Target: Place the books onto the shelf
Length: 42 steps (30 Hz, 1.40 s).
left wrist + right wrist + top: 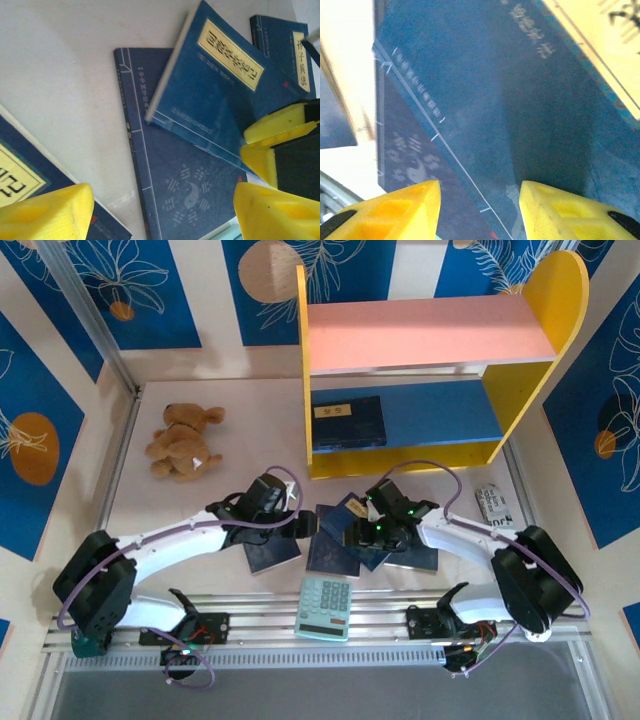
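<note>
Slip risk: loose books (333, 545) overlap on the counter (230, 400), in front of the shelf (430, 330).
Left gripper (160, 200) wide, empty; right gripper (480, 187) at tilted top book (215, 95), state cannot be told. A shallow edge pinch could drop it or drag neighbours.

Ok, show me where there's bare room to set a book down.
Free: the whole pink board; the blue board right of the shelved book; the table between the dog and the shelf. Crowded: the strip before the shelf, where overlapping books and the calculator lie.
</note>
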{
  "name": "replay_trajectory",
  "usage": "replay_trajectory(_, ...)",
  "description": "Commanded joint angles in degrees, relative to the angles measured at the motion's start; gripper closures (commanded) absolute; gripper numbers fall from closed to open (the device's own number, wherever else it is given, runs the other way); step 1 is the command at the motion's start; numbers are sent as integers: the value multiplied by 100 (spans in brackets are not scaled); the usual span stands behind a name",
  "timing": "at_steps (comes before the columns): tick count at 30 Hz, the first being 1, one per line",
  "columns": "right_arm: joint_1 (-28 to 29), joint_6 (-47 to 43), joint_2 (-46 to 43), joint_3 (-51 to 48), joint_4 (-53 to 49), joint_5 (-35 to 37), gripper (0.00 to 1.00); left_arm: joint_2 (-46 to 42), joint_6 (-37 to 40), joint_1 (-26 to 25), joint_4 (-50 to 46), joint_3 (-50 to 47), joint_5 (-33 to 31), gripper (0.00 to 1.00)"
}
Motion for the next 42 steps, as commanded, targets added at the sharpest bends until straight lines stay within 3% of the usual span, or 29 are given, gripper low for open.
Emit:
replay_trajectory(1, 154, 288, 470, 161, 787, -397, 54, 152, -174, -148, 215, -58, 171, 26)
replay_trajectory(8, 175, 299, 1104, 728, 1529, -1007, 57, 343, -272, -324, 322, -5, 95, 27)
replay_trajectory(17, -460, -485, 206, 622, 134, -313, 54, 583, -276, -353, 430, 55, 90, 27)
replay_trajectory(24, -879, -1026, 376, 560, -537, 70, 54, 957, -285, -368, 580, 192, 152, 27)
replay_trajectory(33, -553, -949, 1059, 1008, -747, 598, 54, 1276, -299, -368, 664, 372, 171, 27)
replay_trajectory(42, -186, -726, 1608, 1051, -431, 296, 55, 1543, -263, -362, 701, 538, 180, 27)
